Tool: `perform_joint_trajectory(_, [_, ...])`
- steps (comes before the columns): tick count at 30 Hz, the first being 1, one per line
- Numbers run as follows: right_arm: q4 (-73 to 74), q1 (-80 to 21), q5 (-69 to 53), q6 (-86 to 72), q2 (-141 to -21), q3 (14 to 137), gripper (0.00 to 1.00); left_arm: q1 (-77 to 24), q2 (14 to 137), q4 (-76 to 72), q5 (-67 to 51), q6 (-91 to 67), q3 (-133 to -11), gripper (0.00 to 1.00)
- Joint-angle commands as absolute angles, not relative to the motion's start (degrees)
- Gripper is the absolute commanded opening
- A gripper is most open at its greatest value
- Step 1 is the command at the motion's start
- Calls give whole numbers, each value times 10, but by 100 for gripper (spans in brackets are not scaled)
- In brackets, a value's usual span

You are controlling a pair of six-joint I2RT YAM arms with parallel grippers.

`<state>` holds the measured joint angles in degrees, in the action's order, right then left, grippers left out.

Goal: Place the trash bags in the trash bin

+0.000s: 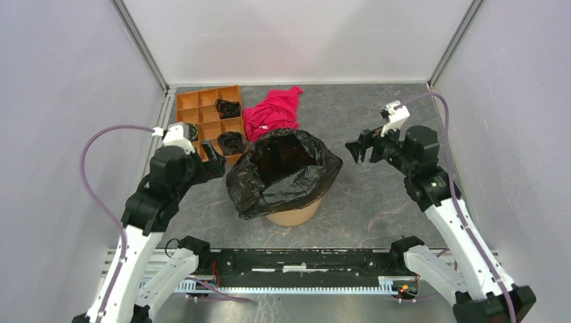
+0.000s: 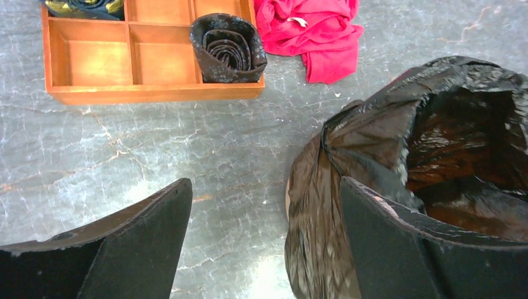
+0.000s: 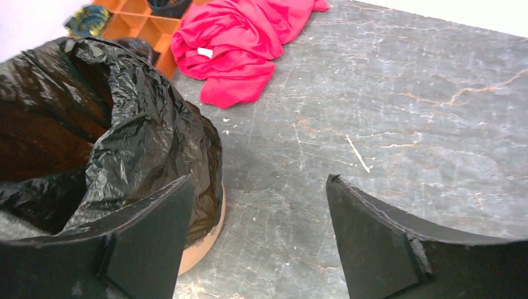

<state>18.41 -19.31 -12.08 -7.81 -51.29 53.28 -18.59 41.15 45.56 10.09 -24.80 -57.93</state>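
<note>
A big glossy black trash bag (image 1: 283, 171) lines the round orange-brown trash bin (image 1: 294, 215), with its mouth open and its edge folded over the rim. My left gripper (image 1: 214, 161) is open and empty, just left of the bin. In the left wrist view (image 2: 264, 187) the bag (image 2: 373, 137) lies against the right finger. My right gripper (image 1: 360, 149) is open and empty, to the right of the bin and above the table. In the right wrist view (image 3: 258, 180) the bag (image 3: 137, 118) and the bin's base (image 3: 205, 240) lie at the left.
A flat orange tray (image 1: 180, 108) with square compartments sits at the back left and holds rolled dark items (image 2: 227, 48). A red-pink cloth (image 1: 273, 111) lies crumpled between the tray and the bin. White walls enclose the table.
</note>
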Motion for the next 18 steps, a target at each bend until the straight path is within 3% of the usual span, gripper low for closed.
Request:
perform_joint_trajectory(1, [115,-125,-286,-159,-469,463,87,-183,346,507,84,-308,-584,95])
perform_joint_trajectory(6, [44,-64,-466,-210,-432,406,98,-183,274,506,-28,-342,-549,95])
perform_joint_trajectory(9, [6,-60,-522,-219,-421,372,98,-183,234,509,-75,-368,-521,95])
perform_joint_trajectory(11, [-98,-60,-571,-277,-413,327,98,-183,209,508,-109,-391,-496,98])
perform_joint_trajectory(18, [-280,-61,-606,-401,-451,258,98,-183,146,491,-187,-442,-433,100])
